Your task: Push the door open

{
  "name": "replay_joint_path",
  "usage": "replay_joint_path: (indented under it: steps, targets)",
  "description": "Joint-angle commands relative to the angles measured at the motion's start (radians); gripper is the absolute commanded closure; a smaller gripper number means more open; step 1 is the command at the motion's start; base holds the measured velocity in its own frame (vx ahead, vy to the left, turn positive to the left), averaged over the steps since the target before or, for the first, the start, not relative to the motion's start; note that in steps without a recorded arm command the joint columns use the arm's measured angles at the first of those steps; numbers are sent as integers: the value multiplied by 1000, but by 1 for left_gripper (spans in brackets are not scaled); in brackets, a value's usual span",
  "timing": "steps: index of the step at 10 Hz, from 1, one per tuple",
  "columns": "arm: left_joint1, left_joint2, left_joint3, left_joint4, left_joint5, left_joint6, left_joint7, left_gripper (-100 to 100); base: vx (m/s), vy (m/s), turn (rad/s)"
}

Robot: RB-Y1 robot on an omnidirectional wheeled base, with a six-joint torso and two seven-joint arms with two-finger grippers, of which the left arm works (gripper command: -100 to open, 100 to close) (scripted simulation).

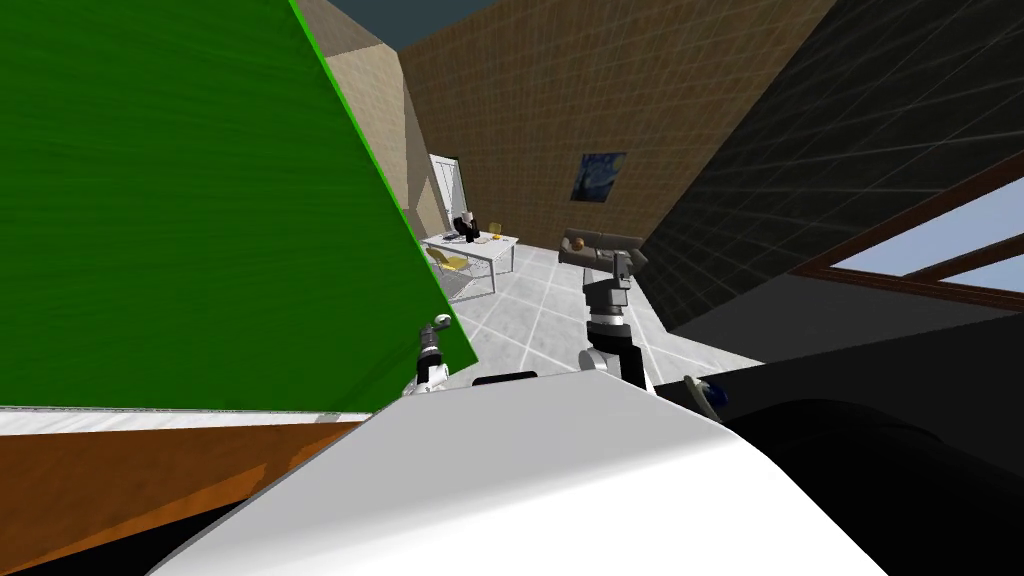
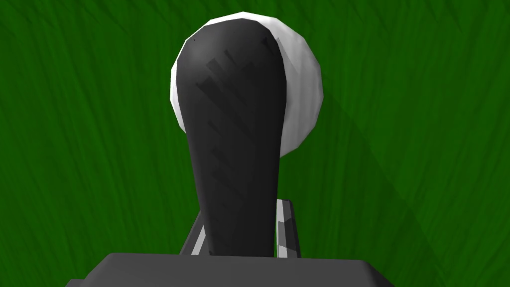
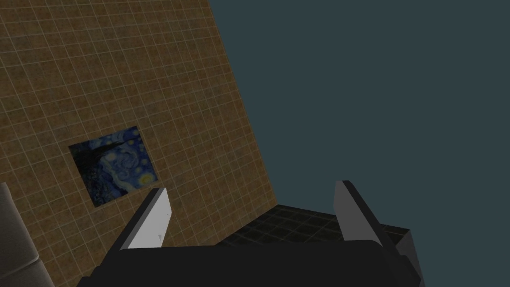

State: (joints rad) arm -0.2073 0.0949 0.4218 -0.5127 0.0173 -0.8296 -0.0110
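left gripper (image 2: 242,207) is closed on the door handle (image 2: 234,124). the handle is a dark lever running straight out from the gripper body, and both fingers (image 2: 285,226) sit tight against its sides at the near end. the lever's far end covers most of a white round plate (image 2: 301,89) mounted on the door (image 2: 423,149). door is plain green with a faint grain.

head view: the door takes the whole upper left, its free edge slanting down to where the left gripper sits, right at that edge. below the door is a thin white strip (image 1: 150,420), then an orange-brown surface (image 1: 120,490); can't tell what that is.

right gripper (image 1: 622,262) is raised out front, well apart from the door and to the right of the left arm, touching nothing. its fingers are spread wide with nothing between them.

past the door's edge: pale tiled floor (image 1: 540,320), a white table (image 1: 480,248) with a yellow chair (image 1: 450,263) beside it, and a grey sofa (image 1: 590,243) near the far wall.
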Motion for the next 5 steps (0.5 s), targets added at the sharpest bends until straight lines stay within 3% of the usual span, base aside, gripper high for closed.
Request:
replay_joint_path:
  steps: [1,5]
  targets:
    - [-1,1,15,-15,8,7,-6,100,199,-46,44]
    - [1,2,51,-16,29,7,-20,100,198,-45,47]
